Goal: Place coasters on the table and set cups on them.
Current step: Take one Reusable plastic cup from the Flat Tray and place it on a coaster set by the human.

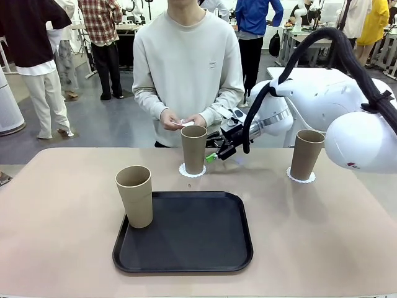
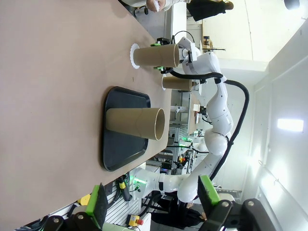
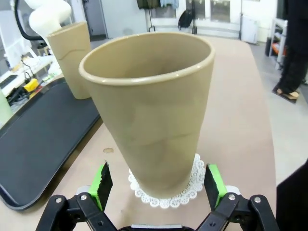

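Three beige cups stand on the tan table (image 1: 62,186). The middle cup (image 1: 193,149) rests on a white lacy coaster (image 1: 192,171), and my right gripper (image 1: 215,156) is just to its right. In the right wrist view this cup (image 3: 149,110) and its coaster (image 3: 166,192) stand between the open green fingers (image 3: 102,180) of the right gripper (image 3: 158,185), which do not touch it. A second cup (image 1: 306,154) stands on a coaster (image 1: 301,179) at the right. The third cup (image 1: 134,195) is at the left edge of the black tray (image 1: 186,242). My left gripper (image 2: 153,199) is open and empty, far from that cup (image 2: 134,123).
A person stands at the far side of the table, holding a small white coaster (image 1: 186,123) in both hands just behind the middle cup. My right arm (image 1: 347,124) reaches in over the table's right side, above the right cup.
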Robot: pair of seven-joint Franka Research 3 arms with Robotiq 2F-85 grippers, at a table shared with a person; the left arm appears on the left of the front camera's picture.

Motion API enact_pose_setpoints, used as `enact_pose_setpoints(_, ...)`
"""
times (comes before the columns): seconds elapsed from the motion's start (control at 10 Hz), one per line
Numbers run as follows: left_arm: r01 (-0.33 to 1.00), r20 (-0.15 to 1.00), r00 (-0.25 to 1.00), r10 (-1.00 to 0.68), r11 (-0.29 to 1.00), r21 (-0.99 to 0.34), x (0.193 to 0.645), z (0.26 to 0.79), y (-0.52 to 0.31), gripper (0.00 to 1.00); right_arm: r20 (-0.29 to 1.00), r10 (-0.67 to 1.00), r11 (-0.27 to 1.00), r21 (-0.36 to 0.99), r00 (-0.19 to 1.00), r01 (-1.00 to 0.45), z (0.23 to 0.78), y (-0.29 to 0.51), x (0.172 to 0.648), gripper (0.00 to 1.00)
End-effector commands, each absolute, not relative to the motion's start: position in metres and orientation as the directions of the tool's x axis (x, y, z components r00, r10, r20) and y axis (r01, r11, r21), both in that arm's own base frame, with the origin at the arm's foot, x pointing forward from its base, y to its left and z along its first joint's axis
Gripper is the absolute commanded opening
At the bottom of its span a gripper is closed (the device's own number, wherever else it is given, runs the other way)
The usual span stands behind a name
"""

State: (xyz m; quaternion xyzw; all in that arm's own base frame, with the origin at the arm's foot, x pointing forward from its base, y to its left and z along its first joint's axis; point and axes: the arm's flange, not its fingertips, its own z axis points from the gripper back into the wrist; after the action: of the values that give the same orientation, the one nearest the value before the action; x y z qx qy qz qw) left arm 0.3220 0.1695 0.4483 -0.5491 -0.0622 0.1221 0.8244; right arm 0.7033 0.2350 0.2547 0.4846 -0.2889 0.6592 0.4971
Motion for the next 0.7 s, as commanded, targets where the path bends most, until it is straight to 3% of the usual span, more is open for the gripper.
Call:
enact_pose_setpoints(0.0,-0.121,-0.024,0.962,0.271,0.349,-0.929,0.322,0.450,0.170,1.00,0.903,0.429,-0.294,0.126,-0.013,-0.947,0.266,0.220,0.682,1.00)
enact_pose_setpoints(0.1,-0.121,-0.024,0.962,0.271,0.349,-0.929,0.322,0.450,0.170,1.00,0.893,0.450,-0.277,0.132,-0.007,-0.952,0.271,0.214,0.675,1.00)
enact_pose_setpoints(0.3,-0.121,-0.024,0.962,0.271,0.349,-0.929,0.322,0.450,0.170,1.00,0.806,0.581,-0.132,0.233,0.116,-0.963,0.297,0.202,0.645,1.00)
enact_pose_setpoints(0.6,-0.121,-0.024,0.962,0.271,0.349,-0.929,0.322,0.450,0.170,1.00,0.694,0.639,0.186,0.280,0.333,-0.942,0.375,0.186,0.592,1.00)
